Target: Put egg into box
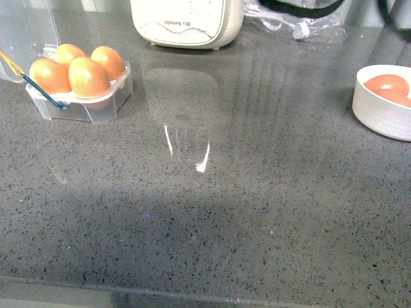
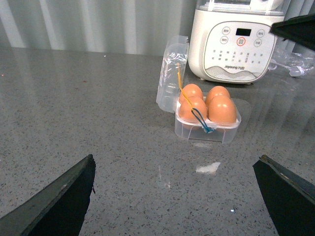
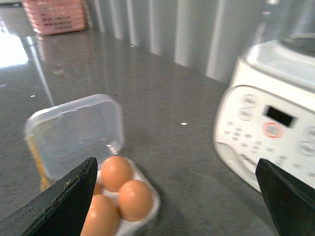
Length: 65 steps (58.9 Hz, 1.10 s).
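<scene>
box [image 1: 96, 110] looks full: four eggs [image 1: 88, 76] seated
left gripper [image 2: 175, 158] and right gripper [image 3: 175, 161] gape wide, holding nothing; the lid [image 2: 171, 73] stands hinged back, leaving the cups reachable from above.

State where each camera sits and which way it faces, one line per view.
Front: on the robot's body, looking down at the counter, box far left, bowl far right; part of an arm shows at the top right.
Left wrist: on the left arm, facing the box and the white appliance; the open left hand frames the picture.
Right wrist: on the right arm, close over the box; the open right hand frames the picture.
Shared: all three show box and appliance.
</scene>
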Each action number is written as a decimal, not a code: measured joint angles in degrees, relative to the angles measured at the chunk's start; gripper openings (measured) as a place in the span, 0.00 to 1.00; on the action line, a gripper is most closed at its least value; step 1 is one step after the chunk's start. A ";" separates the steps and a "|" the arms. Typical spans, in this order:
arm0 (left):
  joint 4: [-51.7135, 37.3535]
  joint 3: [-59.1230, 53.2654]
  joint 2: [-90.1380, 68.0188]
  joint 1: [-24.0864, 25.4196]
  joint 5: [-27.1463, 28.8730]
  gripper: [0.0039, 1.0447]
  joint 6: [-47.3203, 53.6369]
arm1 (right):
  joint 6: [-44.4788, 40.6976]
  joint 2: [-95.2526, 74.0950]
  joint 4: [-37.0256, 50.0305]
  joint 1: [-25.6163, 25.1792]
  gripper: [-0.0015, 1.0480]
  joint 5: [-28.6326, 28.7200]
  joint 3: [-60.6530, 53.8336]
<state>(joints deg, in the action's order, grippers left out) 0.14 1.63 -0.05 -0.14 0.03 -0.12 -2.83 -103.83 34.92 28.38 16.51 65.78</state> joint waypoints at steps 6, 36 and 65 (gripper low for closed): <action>0.00 0.00 0.00 0.00 0.02 0.94 0.00 | 0.04 4.02 -0.17 -3.78 0.93 -2.45 -2.93; 0.00 0.00 0.00 0.00 0.02 0.94 0.00 | 1.38 42.18 -2.99 -21.90 0.93 0.68 -24.61; 0.00 0.00 0.00 0.00 0.00 0.94 0.00 | 2.23 65.22 -13.16 -28.26 0.03 -16.70 -49.31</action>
<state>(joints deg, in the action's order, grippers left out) 0.14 1.63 -0.05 -0.14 0.03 -0.12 -0.60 -38.61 21.76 0.12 -0.19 16.47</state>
